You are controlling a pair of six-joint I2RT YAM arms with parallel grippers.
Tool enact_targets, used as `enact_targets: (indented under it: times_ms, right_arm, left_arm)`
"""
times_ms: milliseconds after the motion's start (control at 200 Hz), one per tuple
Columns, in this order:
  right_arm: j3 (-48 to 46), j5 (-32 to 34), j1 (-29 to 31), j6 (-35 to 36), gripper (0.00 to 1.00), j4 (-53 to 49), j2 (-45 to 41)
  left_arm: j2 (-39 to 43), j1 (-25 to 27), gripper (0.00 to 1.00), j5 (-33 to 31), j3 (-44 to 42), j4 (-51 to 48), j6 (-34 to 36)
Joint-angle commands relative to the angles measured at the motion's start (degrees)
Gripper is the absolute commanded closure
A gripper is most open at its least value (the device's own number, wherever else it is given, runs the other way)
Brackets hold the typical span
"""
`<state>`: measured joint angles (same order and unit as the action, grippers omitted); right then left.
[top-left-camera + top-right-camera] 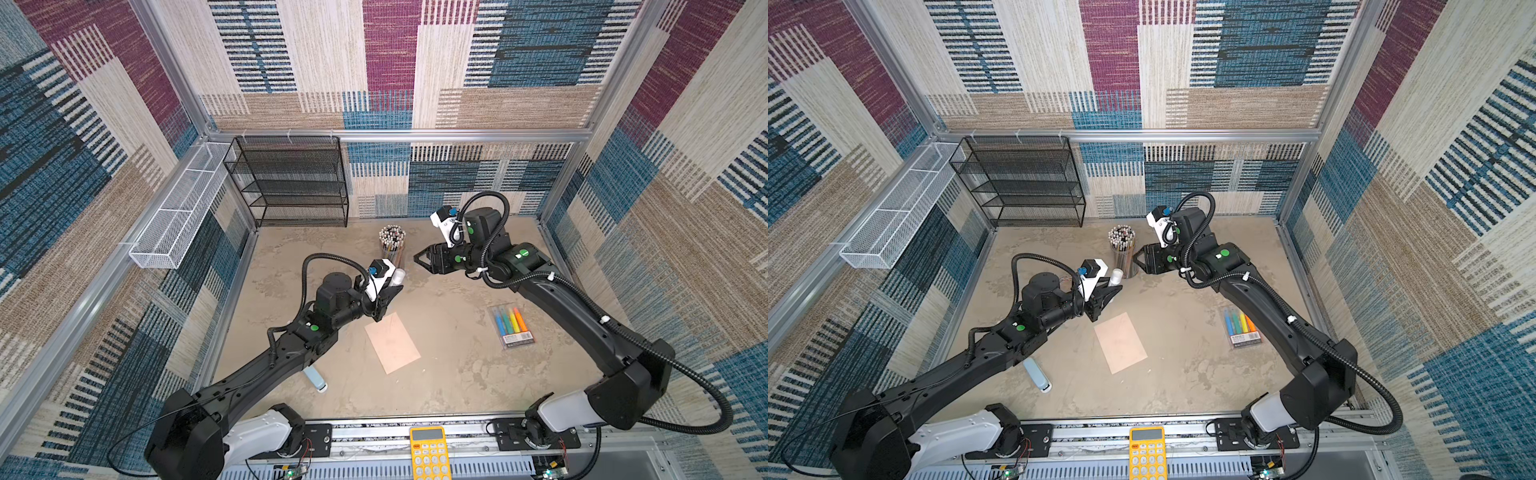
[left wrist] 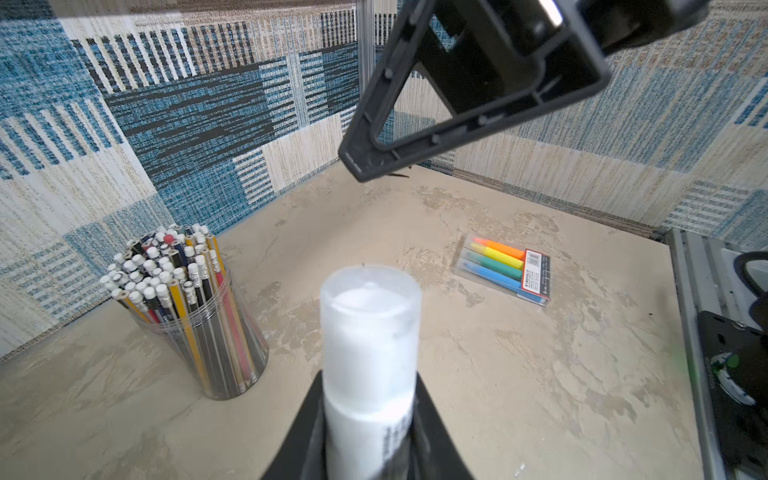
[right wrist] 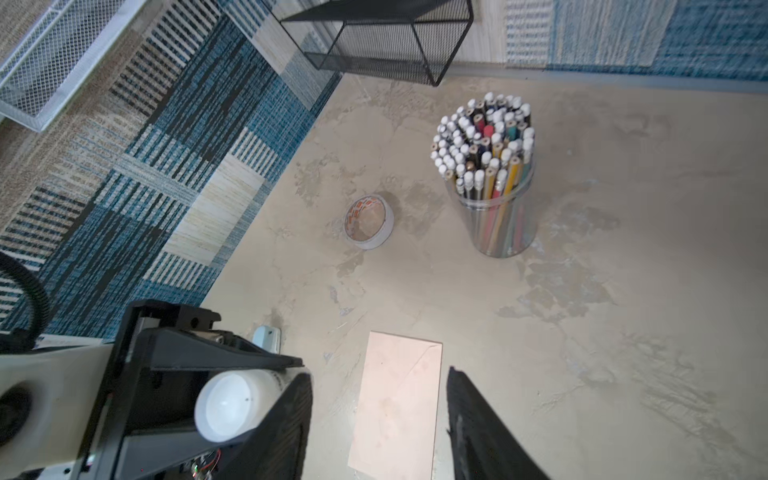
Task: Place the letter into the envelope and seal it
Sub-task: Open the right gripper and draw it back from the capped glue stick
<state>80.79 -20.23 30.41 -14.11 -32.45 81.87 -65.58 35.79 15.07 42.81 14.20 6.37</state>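
The left fingers (image 2: 301, 428) are clenched on a white glue stick (image 2: 370, 332), gripping its lower body so that its translucent capped end juts out beyond the tips. The right fingers (image 3: 478, 415) are spread apart with nothing between them, raised above the counter (image 1: 457, 374) just beside the clear cup of pencils (image 2: 199, 324). In both top views the two pairs of fingertips point towards each other, a short way apart, near the middle of the counter at the back. The envelope (image 1: 392, 343) lies flat on the counter just in front of the left fingers, angled, its flap folded down. A roll of tape (image 3: 369, 222) sits on the counter near the pencils. A pack of coloured highlighters (image 2: 503, 270) lies well off to the right, and a pale blue object (image 1: 314, 378) pokes out from under the left arm. A yellow calculator (image 1: 430, 453) rests on the front rail.
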Motion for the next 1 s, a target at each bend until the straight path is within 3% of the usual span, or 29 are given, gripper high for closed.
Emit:
enact_targets:
  times_ms: [0,205,406,721,997]
  right_arm:
    - [-6.0,3.7,-0.1,2.6,0.44,11.8,-3.2]
    - [-17.5,4.1,-0.1,3.8,0.44,24.4,-6.1]
    - [-21.8,2.5,-0.1,1.1,0.45,28.4,-2.8]
    - [-29.0,1.4,0.1,-3.1,0.45,39.2,-2.8]
    - [-40.3,2.3,1.5,-0.4,0.45,53.7,-6.5]
  left_arm:
    - [0.9,0.1,1.00,-3.1,0.5,-3.1,-0.5]
    - [2.9,0.0,1.00,-7.7,0.5,-9.1,-4.1]
    - [4.3,-0.1,1.00,-12.4,-0.1,-16.7,-8.5]
    - [7.3,0.0,1.00,-18.5,-6.9,-19.7,-15.8]
    - [7.1,-0.1,1.00,-21.6,-10.7,-22.3,-21.6]
